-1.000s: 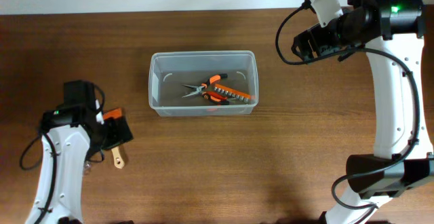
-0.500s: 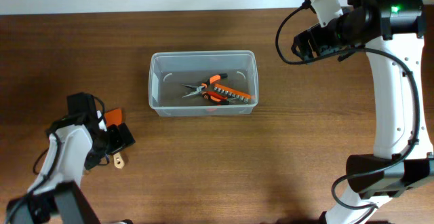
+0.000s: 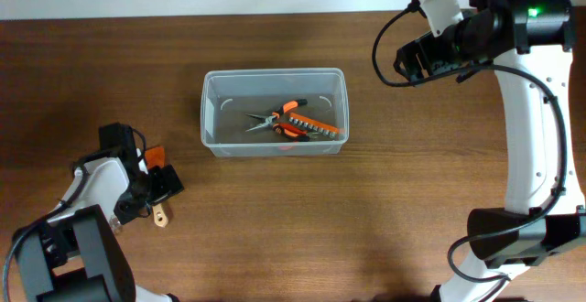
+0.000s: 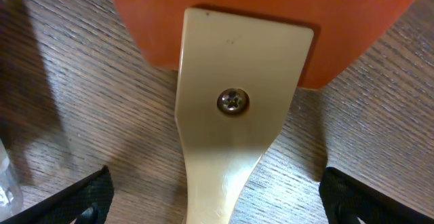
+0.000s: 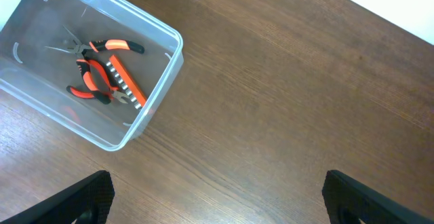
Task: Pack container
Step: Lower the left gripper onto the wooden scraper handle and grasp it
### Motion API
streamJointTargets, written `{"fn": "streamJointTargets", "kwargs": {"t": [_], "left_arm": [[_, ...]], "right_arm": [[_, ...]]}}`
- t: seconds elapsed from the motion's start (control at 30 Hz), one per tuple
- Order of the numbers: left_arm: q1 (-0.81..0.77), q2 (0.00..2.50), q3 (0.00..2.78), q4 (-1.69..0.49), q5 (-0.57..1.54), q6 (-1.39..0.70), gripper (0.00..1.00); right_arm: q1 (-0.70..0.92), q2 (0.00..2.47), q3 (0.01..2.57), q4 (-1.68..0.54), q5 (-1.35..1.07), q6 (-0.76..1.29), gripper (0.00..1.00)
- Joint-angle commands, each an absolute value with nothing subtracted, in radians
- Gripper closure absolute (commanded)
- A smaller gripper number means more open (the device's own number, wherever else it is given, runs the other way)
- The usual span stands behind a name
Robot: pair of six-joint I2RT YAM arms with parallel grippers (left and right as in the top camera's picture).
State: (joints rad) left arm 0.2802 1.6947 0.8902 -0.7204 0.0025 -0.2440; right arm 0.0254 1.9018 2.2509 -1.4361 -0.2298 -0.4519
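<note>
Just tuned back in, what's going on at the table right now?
The left pincer is open, low over a scraper with an orange blade and cream handle, lying on the table left of the container; nothing is gripped. The container holds orange-handled pliers and a bit strip. The right pincer hangs open above bare wood to its right.

Tally on the table

One clear container (image 3: 209, 110). Inside it: one pair of needle-nose pliers (image 5: 85, 47), one orange bit strip (image 5: 126, 83), and overlapping orange handles (image 5: 91, 81) that may be a second pair, cannot tell. One scraper (image 4: 237, 149) with one screw (image 4: 232, 101). Two arms: left arm (image 3: 92, 188), right arm (image 3: 526, 128)
</note>
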Motion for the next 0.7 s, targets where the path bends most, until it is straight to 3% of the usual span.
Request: {"fn": "streamJointTargets", "kwargs": {"t": [0.0,0.13,0.23,0.4,0.67], "left_arm": [[0.285,1.757,0.872,-0.691,0.034,-0.23,0.0],[0.284,1.757,0.872,-0.691,0.034,-0.231,0.17],[0.284,1.757,0.872,-0.691,0.034,-0.231,0.24],[0.284,1.757,0.872,-0.691,0.034,-0.231,0.48],[0.284,1.757,0.872,-0.692,0.035,-0.231,0.67]], "right_arm": [[0.019,1.905,2.246,-1.434,-0.224,-0.451,0.01],[0.019,1.905,2.246,-1.437,-0.224,-0.451,0.01],[0.019,1.905,2.246,-1.441,-0.224,-0.451,0.01],[0.019,1.905,2.246,-1.444,-0.224,-0.451,0.01],[0.019,1.905,2.246,-1.444,-0.224,-0.451,0.01]]}}
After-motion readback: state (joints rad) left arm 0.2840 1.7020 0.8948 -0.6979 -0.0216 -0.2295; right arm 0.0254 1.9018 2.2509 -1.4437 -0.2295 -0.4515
